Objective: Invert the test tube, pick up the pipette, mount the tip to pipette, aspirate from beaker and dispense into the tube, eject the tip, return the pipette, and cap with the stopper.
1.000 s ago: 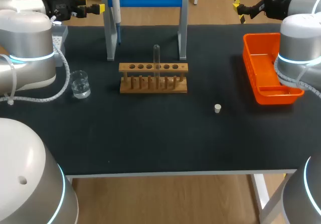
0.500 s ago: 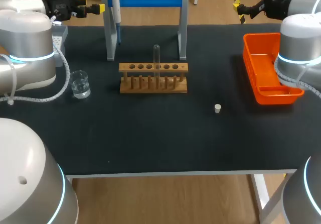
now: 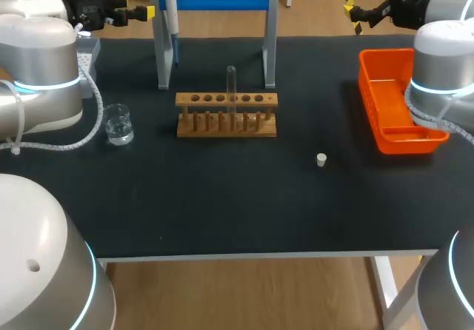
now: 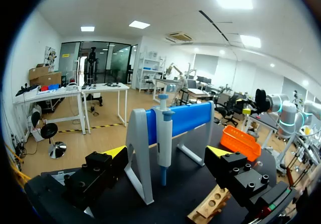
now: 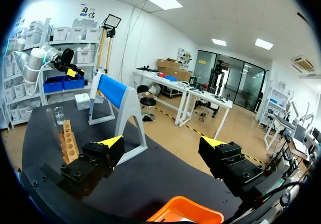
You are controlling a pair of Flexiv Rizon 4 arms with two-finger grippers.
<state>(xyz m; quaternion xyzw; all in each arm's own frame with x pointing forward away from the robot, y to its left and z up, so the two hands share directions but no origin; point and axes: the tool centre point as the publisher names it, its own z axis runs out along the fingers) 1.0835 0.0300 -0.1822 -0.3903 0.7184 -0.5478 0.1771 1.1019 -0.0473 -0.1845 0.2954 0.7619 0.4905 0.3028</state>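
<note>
test tube (image 3: 231, 86) upright in rack (image 3: 226, 115) mid-table, thin glass so prob light, slick, fragile: pinch softly mid-body above rack; left gripper (image 4: 166, 152), right gripper (image 5: 161, 142) wide open, empty, far corners.

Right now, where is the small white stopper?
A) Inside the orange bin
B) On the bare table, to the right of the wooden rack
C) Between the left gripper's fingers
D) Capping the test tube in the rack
B: in the head view the stopper stands alone on the black table, apart from the wooden rack and short of the orange bin.
</note>
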